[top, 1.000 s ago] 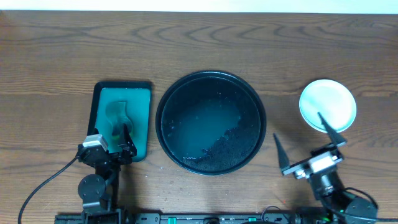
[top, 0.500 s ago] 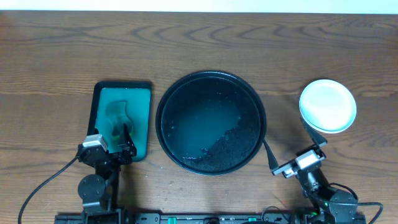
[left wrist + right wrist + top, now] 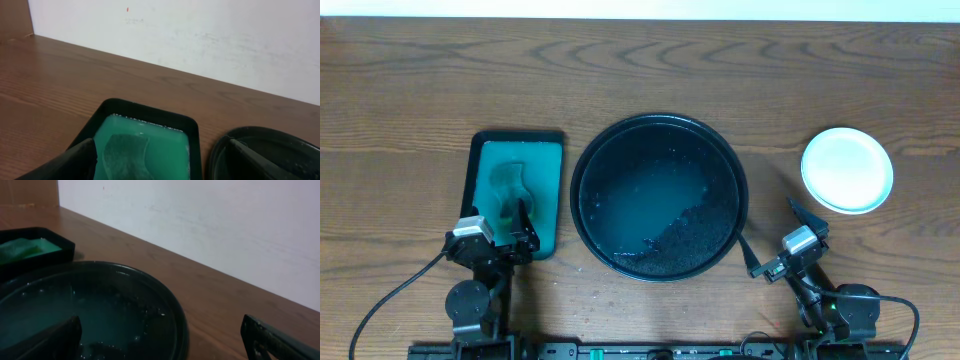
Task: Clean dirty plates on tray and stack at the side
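Right gripper (image 3: 766, 220) has pulled back toward the near edge of the table and shifted left. A second ago its far fingertip lay over the near rim of the white plate (image 3: 847, 170). That fingertip now sits clear of the plate, off to its near-left, and the plate's full outline shows. The other fingertip has closed in on the tray (image 3: 576, 180) and is now just beside its near-right rim.

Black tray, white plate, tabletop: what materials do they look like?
Black tray: likely plastic, glossy; it mirrors light and holds a wet film. White plate: smooth, matte; plastic or ceramic, can't tell. Tabletop: wood or wood-look laminate, visible grain.
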Tool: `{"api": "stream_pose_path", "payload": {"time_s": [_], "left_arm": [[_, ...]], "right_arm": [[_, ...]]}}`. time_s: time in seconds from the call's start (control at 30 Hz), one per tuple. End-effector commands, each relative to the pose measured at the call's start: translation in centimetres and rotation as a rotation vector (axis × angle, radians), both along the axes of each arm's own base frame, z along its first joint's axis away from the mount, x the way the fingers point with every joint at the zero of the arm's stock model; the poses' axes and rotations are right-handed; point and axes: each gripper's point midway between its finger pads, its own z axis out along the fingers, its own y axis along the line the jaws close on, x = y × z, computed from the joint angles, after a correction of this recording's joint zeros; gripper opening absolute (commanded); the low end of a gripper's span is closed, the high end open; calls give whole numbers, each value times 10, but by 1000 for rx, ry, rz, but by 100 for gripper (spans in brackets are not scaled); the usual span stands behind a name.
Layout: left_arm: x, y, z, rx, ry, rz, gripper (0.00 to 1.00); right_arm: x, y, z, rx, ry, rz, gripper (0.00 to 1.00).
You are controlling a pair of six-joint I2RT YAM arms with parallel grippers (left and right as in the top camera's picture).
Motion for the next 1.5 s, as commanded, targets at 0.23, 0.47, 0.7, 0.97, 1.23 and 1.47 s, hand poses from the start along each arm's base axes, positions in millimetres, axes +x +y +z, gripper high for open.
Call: {"api": "stream_pose_path", "payload": {"time_s": [0.23, 0.47, 0.7, 0.97, 1.23, 1.47], "left_arm": [[-1, -2, -14, -6, 46, -12, 82], [-1, -2, -14, -6, 46, -12, 82], [-1, -2, -14, -6, 46, -12, 82], [-1, -2, -14, -6, 46, -12, 82], [-1, -2, -14, -6, 46, -12, 82], [-1, -2, -14, -6, 46, -12, 82]], "right_arm": [[-2, 3, -1, 53, 31, 11, 99], [-1, 3, -1, 53, 31, 11, 99], [-2, 3, -1, 53, 31, 11, 99], [-2, 3, -1, 53, 31, 11, 99], [-2, 3, -1, 53, 31, 11, 99], [-2, 3, -1, 54, 31, 11, 99]]}}
